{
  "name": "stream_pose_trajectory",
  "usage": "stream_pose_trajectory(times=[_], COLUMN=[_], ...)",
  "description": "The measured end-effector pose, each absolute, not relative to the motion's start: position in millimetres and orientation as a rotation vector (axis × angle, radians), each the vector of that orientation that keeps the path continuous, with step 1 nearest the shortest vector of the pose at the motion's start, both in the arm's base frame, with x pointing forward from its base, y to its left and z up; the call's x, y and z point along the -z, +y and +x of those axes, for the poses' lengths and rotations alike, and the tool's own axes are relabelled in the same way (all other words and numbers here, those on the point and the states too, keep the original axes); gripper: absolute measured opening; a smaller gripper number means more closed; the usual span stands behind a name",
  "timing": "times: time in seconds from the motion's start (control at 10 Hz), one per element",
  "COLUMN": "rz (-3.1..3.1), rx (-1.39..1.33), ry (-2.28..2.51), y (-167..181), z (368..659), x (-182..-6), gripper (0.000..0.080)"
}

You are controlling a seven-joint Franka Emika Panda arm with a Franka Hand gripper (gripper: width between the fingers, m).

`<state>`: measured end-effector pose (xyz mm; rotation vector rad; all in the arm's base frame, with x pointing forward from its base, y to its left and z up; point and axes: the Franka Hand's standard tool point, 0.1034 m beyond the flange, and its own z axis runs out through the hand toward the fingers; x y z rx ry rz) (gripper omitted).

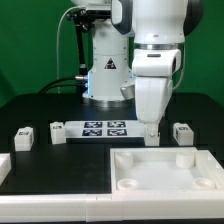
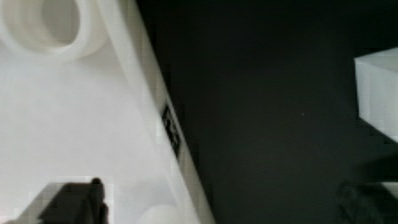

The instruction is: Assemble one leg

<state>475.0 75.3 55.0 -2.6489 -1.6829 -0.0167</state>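
Note:
My gripper [image 1: 151, 131] points straight down over the far rim of the large white tray [image 1: 165, 170]. In the wrist view the gripper [image 2: 222, 205] is open. One dark finger [image 2: 71, 200] hangs over the tray's white surface [image 2: 71, 120] and the other is over the black table, so the jaws straddle the tray's rim. Nothing is held. One leg [image 1: 182, 131], a small white block with a marker, lies just to the exterior view's right of the gripper. Another leg shows as a white block in the wrist view [image 2: 377, 90]. Two more legs [image 1: 57, 132] [image 1: 24, 137] lie at the exterior view's left.
The marker board [image 1: 105, 128] lies flat behind the tray, left of the gripper in the exterior view. The robot base [image 1: 105, 75] stands behind it. Another white part [image 1: 3, 165] shows at the left edge. The tray has a round hole [image 2: 45, 30] near its corner.

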Motion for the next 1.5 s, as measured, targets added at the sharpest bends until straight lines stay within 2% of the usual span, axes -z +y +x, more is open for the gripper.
stream_pose_trajectory(times=[0.3,0.5,0.8,1.0,1.3,1.5], rz=[-2.856,-3.001,-3.068,-3.063,-3.051,-3.05], rx=[0.024,0.045,0.016,0.001,-0.009,-0.018], ry=[-1.261,-0.749,-0.051,-0.04,-0.084,-0.104], y=[77,78,102,114,152,157], z=[474,462,445,433,421,418], x=[-54.9,-52.8,-56.5,-53.3,-53.8,-52.9], gripper=[0.0649,0.0649,0.0649,0.0649,0.0649,0.0649])
